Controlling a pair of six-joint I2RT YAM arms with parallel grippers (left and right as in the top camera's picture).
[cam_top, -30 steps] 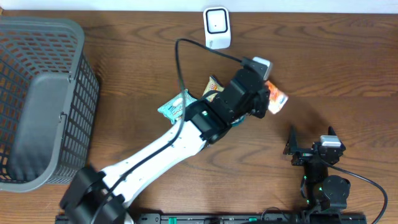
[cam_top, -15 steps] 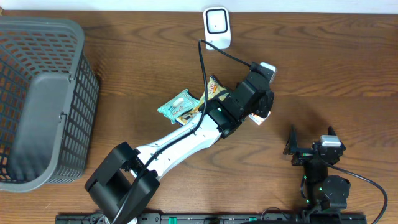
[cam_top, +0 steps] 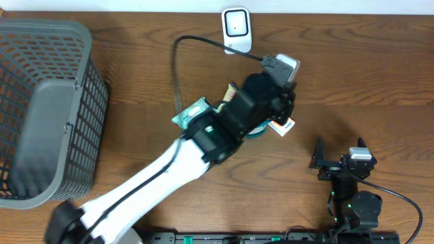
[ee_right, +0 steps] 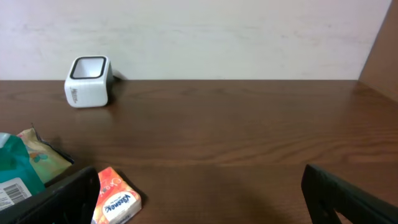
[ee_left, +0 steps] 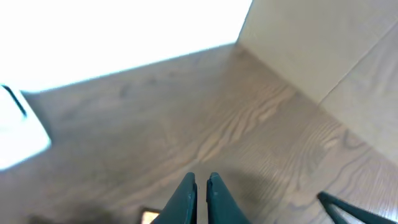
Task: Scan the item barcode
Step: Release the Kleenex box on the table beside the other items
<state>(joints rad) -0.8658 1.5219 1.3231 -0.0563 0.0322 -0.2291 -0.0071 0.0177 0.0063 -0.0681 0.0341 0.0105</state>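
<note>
Packet (cam_top: 283, 127) (orange) perhaps beneath left arm (cam_top: 227, 125).

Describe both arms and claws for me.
The left arm has a white link, black wrist and a looping black cable. The left claw has slim dark-green fingers. The right arm is black with green lights; the right claw is black too.

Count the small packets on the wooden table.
3: a teal plastic packet mid-table, a tan packet just beyond it toward the white scanner, an orange-and-white packet at the left arm's tip. The arm may hide more.
</note>
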